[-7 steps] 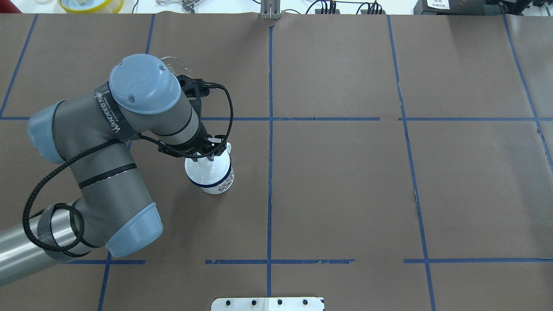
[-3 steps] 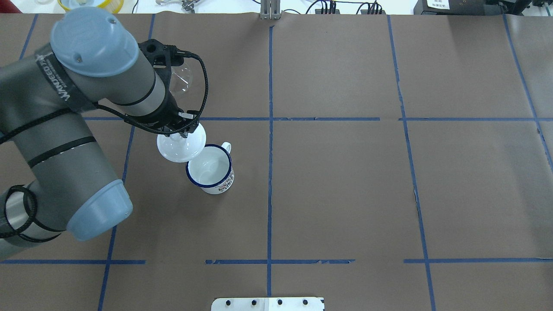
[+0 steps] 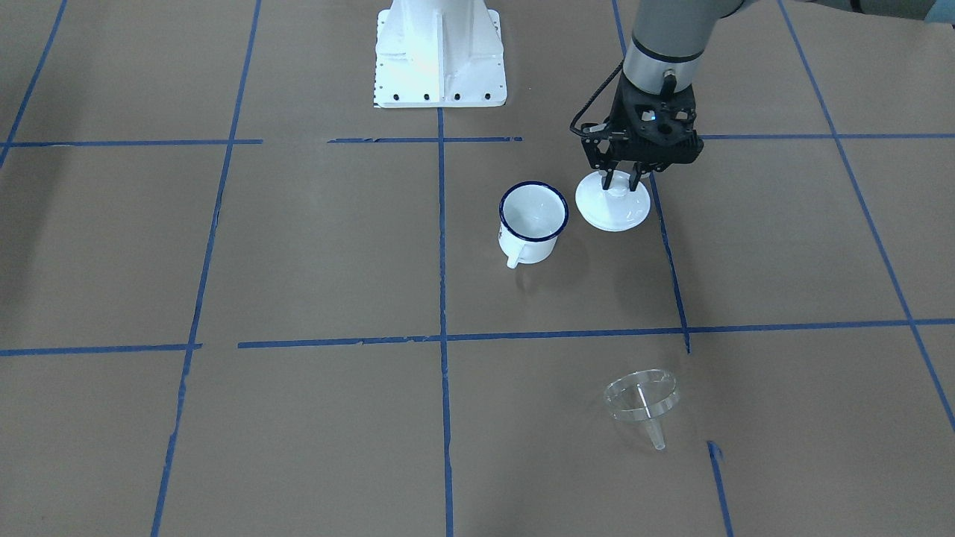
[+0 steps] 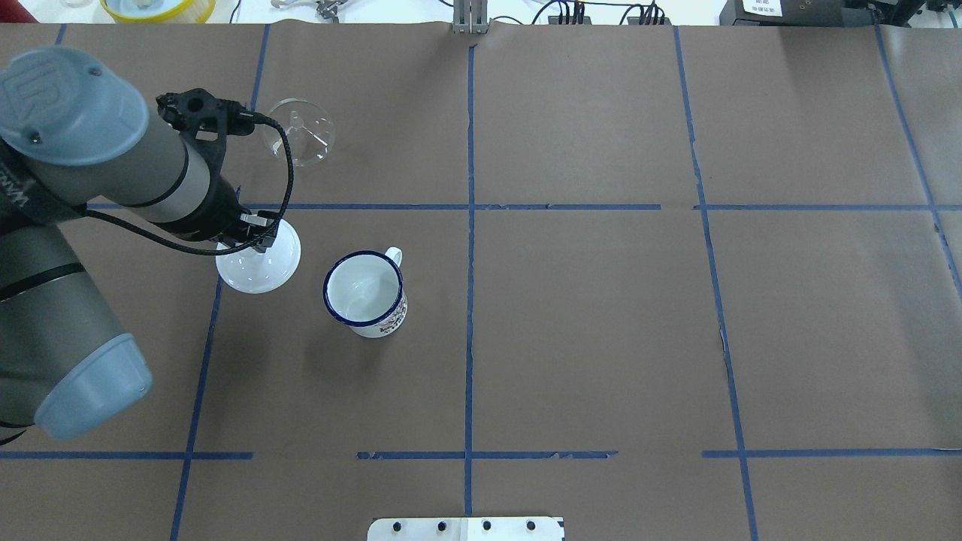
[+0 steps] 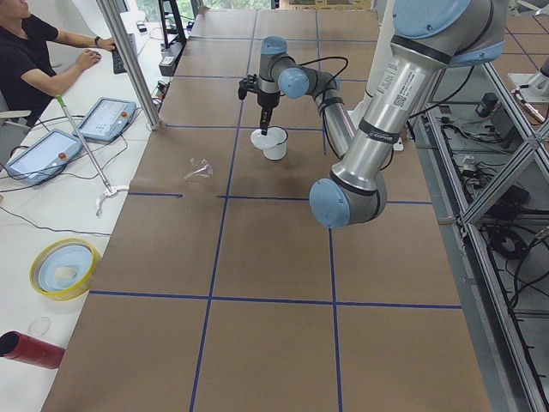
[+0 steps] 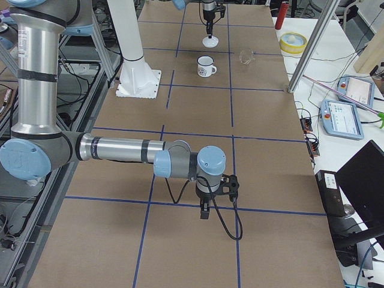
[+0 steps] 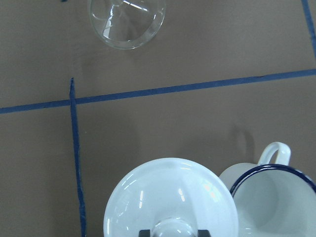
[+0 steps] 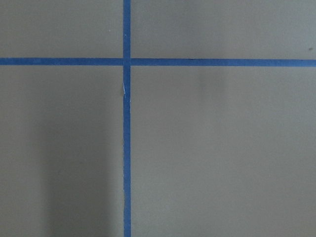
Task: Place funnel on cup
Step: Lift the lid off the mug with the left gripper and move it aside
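Our left gripper point(image 3: 618, 181) clamps the knob of the white lid point(image 4: 258, 269), holding it just beside the enamel mug point(image 4: 366, 293) so the mug's mouth is uncovered. The clear funnel point(image 4: 299, 133) lies well apart from the mug, untouched. Whether the right gripper point(image 6: 204, 210) is open, we cannot tell.

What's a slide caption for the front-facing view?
Left pincer holds white lid beside the uncovered cup; clear funnel lies apart.
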{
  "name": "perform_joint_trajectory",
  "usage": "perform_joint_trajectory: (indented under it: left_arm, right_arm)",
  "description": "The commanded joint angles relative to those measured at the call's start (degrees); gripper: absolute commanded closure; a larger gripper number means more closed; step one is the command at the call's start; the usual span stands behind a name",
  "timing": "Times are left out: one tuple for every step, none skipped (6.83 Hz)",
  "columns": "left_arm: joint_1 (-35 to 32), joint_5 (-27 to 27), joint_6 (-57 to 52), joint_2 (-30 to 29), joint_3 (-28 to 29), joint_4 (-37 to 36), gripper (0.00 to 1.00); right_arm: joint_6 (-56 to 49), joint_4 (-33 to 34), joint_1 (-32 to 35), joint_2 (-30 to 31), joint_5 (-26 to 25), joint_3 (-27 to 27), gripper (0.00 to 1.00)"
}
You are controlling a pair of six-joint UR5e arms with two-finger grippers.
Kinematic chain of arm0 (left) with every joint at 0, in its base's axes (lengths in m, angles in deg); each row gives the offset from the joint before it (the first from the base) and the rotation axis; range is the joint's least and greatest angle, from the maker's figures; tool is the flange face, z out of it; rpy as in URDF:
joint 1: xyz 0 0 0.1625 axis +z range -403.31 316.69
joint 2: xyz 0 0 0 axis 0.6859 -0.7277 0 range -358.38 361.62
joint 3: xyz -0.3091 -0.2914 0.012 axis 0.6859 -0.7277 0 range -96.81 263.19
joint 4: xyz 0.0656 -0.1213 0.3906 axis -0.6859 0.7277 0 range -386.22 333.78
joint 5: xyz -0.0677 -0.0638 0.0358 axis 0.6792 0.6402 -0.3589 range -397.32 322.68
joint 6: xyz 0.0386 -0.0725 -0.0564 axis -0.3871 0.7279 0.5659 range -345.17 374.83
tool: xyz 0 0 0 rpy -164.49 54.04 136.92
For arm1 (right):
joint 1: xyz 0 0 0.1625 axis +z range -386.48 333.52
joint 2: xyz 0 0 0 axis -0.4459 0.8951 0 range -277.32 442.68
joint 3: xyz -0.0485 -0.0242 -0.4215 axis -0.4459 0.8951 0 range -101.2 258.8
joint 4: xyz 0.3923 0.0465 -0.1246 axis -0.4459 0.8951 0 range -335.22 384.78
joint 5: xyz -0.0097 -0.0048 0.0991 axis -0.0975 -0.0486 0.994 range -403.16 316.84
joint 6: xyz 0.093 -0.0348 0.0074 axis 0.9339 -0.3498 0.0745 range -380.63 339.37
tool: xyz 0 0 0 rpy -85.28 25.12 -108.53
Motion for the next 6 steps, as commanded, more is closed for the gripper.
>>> perform_joint_trajectory:
  left_arm:
    - [0.6,0.1,1.2,6.3,2.3,9.1,1.0]
    - [0.7,0.3,1.4,6.3,5.0,11.3,1.0]
    - [0.7,0.6,1.4,6.3,8.0,13.1,1.0]
    - [0.7,0.7,1.3,6.1,10.7,15.2,1.0]
    - [0.7,0.8,1.3,6.1,12.7,16.8,1.0]
    - [0.8,0.8,1.3,6.0,13.2,17.0,1.0]
  right_arm:
    - [0.0,0.0,0.0,0.1,0.0,0.1,0.0]
    - [0.0,0.0,0.0,0.1,0.0,0.1,0.0]
    - [0.0,0.0,0.0,0.0,0.0,0.1,0.0]
    - [0.0,0.0,0.0,0.0,0.0,0.1,0.0]
    - [0.0,0.0,0.0,0.0,0.0,0.1,0.0]
    - [0.0,0.0,0.0,0.0,0.0,0.1,0.0]
